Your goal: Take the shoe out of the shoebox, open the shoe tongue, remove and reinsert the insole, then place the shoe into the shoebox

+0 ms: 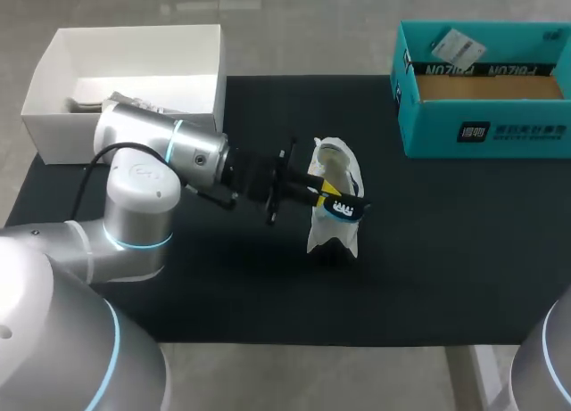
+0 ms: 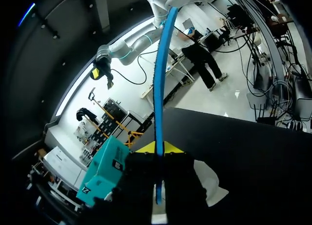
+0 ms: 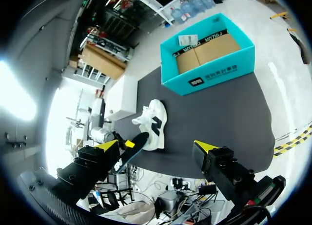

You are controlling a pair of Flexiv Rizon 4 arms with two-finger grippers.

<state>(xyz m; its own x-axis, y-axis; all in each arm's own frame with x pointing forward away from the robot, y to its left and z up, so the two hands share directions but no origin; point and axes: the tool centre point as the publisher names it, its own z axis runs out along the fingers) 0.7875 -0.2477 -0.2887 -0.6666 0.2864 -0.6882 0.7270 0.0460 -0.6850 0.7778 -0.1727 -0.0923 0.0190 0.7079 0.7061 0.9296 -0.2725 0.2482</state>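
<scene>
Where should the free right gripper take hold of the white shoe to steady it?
Probably the rim of the shoe opening at its far end, from the right: it faces up, letting one finger slip inside. The left gripper, holding the insole, blocks the left side and middle. The right gripper is open.

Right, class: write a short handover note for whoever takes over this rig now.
Left gripper: shut on the dark insole, at the white sneaker mid-mat.
Right gripper: open, empty, above the table.
Teal shoebox: far right, no shoe inside.
Done: sneaker out of the box, insole gripped.
Left: seat the insole, put the sneaker back in the shoebox.
</scene>
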